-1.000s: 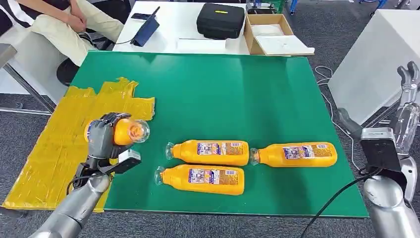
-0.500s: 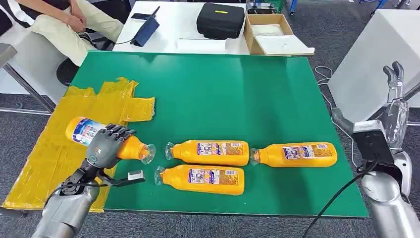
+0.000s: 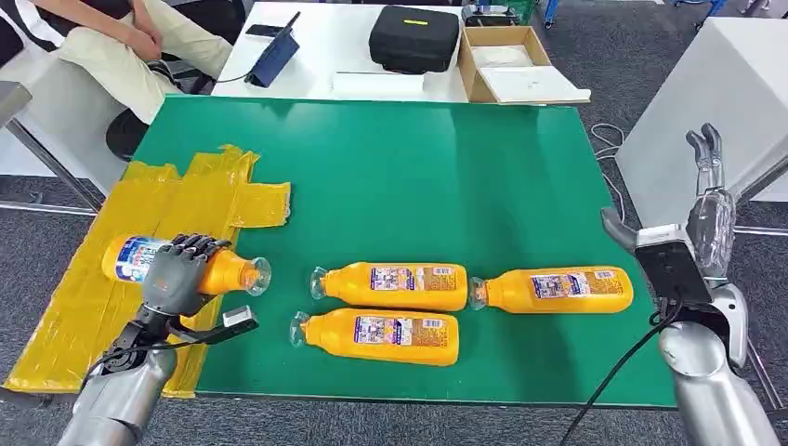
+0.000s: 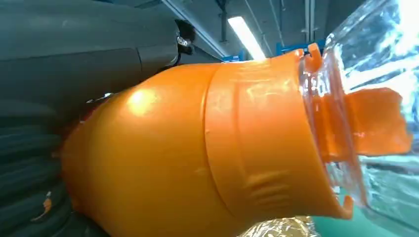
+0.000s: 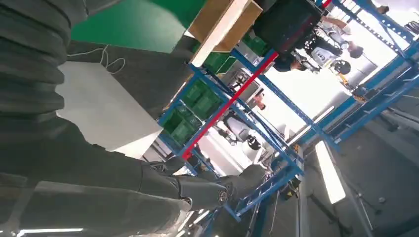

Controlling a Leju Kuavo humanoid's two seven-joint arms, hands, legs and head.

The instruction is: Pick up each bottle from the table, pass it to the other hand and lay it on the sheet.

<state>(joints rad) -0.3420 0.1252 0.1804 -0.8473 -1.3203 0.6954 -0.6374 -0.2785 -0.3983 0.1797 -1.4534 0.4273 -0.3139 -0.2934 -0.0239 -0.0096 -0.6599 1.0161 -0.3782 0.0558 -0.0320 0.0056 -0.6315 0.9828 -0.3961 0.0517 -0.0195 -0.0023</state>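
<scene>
A green table (image 3: 390, 177) carries a yellow sheet (image 3: 102, 279) over its left edge. The left hand (image 3: 177, 276) grips a bottle (image 3: 200, 269) lying over the sheet, cap toward the table, so the lay-down looks close; next, set it flat and let go. Three bottles (image 3: 390, 285) wait right of the sheet. The right hand (image 3: 708, 200), fingers apart and holding nothing, hangs past the table's right side

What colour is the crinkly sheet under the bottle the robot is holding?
Yellow. The sheet shows best in the head view, beside the green table.
</scene>
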